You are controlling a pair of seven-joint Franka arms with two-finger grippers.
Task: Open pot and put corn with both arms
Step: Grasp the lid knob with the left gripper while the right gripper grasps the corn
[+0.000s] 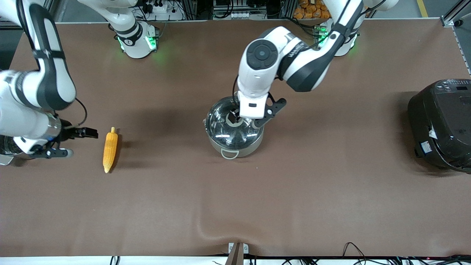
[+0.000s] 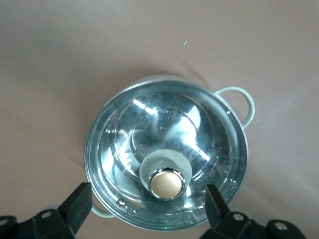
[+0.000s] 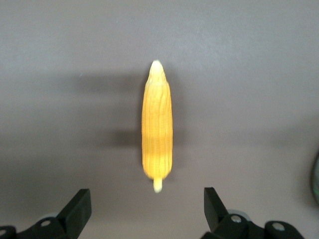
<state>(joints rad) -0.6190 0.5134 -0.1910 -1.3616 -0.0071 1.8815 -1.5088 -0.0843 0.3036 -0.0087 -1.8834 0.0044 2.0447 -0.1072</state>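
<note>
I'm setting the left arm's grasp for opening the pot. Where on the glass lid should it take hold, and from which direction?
Judging by shape, the copper-toned knob at the centre of the lid: the dome is smooth, and only the knob stands proud. Come straight down; the left gripper hangs over it, jaws open either side.

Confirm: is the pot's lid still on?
On. The glass lid sits flush on the pot; the open left pincer straddles its knob, not gripping.
</note>
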